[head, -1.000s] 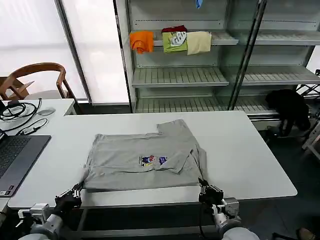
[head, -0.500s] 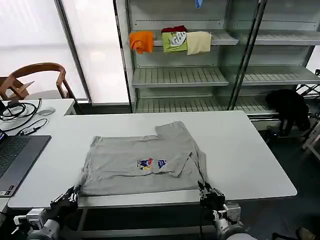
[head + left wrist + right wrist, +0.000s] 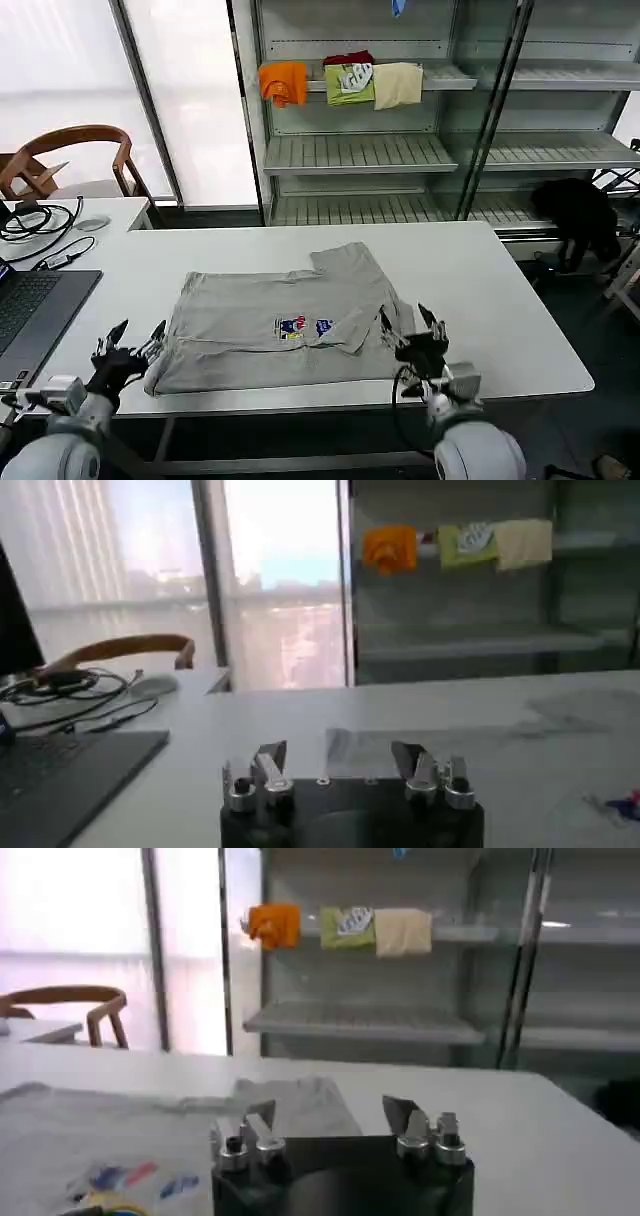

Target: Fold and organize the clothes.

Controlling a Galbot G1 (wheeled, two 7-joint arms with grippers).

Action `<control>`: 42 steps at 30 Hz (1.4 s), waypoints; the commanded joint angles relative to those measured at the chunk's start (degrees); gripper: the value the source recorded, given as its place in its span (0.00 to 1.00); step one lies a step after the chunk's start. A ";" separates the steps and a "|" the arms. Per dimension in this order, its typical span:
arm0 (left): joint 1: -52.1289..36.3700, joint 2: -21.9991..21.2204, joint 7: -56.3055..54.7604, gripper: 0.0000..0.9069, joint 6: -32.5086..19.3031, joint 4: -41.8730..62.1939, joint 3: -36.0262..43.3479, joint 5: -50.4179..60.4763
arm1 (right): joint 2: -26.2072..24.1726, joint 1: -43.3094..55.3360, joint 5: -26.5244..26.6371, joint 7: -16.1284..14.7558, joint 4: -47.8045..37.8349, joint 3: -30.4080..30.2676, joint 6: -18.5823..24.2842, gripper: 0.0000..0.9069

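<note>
Currently both grippers are standing with fingers spread and holding nothing. The left gripper [image 3: 128, 345] is hovering just beside the near left corner of the shirt [image 3: 285, 322]; the right gripper [image 3: 412, 335] is hovering over the shirt's near right corner. A second ago both were lower, at the table edge against the shirt's near hem; they are now rising and coming in over the table [image 3: 500, 300]. In that time the shirt has shifted slightly toward the near edge. This suggests the hem has been let go and the grippers are repositioning for the next fold.

The shirt is lying flat near the middle of the table, logo up, one sleeve pointing toward the shelves [image 3: 420, 150]. Left of the shirt, a laptop [image 3: 30, 315], cables and a mouse are resting. Beyond the shirt, folded garments [image 3: 345, 82] are sitting on an upper shelf, and a chair [image 3: 70, 155] is standing by the window.
</note>
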 commanded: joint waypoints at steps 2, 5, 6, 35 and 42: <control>-23.65 2.84 2.85 1.00 2.52 19.33 8.34 0.83 | 6.55 28.90 -4.07 -3.88 -31.06 -0.34 -0.23 1.00; -29.49 3.35 3.50 1.00 2.49 27.51 10.63 3.04 | 9.11 35.89 -5.24 -5.10 -43.14 1.31 1.16 1.00; -31.35 3.48 3.88 1.00 2.48 30.19 11.30 4.30 | 9.11 38.39 -7.38 -5.79 -48.18 1.70 5.08 1.00; -37.89 3.96 7.53 0.82 2.35 48.39 13.53 15.14 | 9.11 45.16 -4.70 -6.45 -66.87 2.26 6.41 0.96; -37.29 3.82 7.69 0.01 1.98 49.21 13.29 15.50 | 9.11 44.79 -4.86 -7.01 -68.66 2.37 6.20 0.00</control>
